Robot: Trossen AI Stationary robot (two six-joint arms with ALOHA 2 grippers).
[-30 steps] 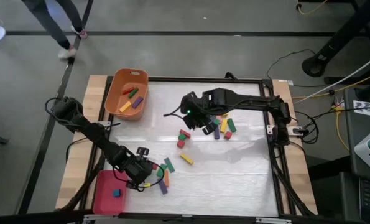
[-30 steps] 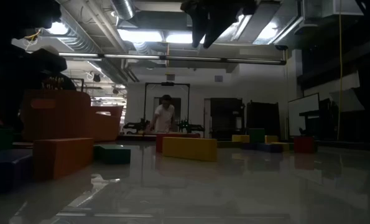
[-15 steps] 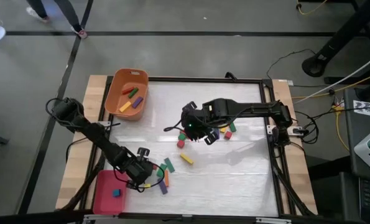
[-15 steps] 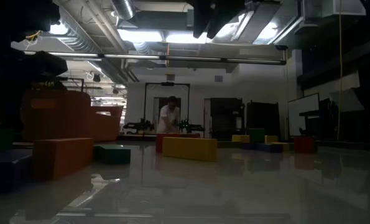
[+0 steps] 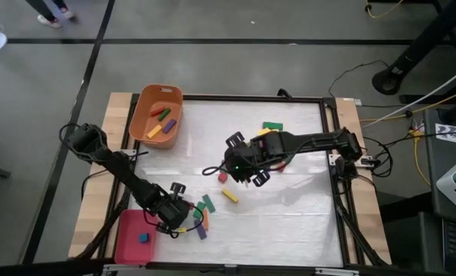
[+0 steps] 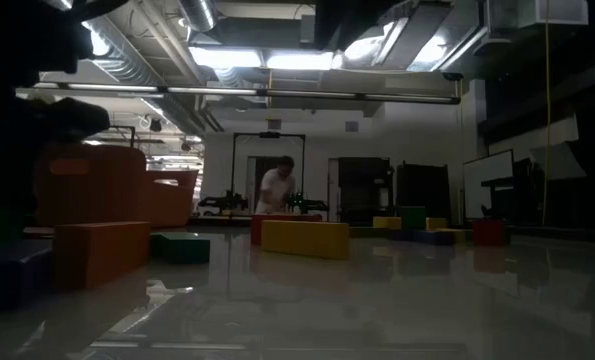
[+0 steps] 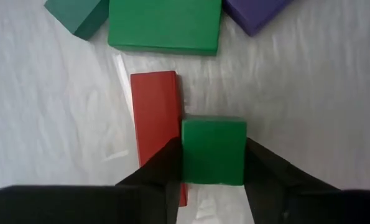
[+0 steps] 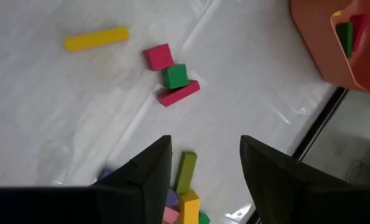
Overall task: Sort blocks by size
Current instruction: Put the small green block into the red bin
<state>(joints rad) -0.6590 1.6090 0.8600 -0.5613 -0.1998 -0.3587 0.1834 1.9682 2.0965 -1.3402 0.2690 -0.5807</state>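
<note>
White plastic covers the surface (image 5: pixel 289 207), with the blocks scattered across it. Left pincer (image 5: pixel 183 217) sits at about 7 o'clock, its fingers either side of a small green cube (image 7: pixel 213 151), touching or nearly; a red bar (image 7: pixel 157 118) runs lengthwise right beside it. Right pincer (image 5: pixel 247 170) hovers mid-surface, fingers apart, empty, with a yellow bar (image 5: pixel 229 195) toward 7 o'clock of it.

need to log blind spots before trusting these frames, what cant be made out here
- High view: left gripper covers the small green cube it closes on.
- High view: right gripper hides the small blocks beneath it.
- Low view: right gripper sits too dark to read.
- Right wrist view: orange plastic tub is cut off by the edge.
</note>
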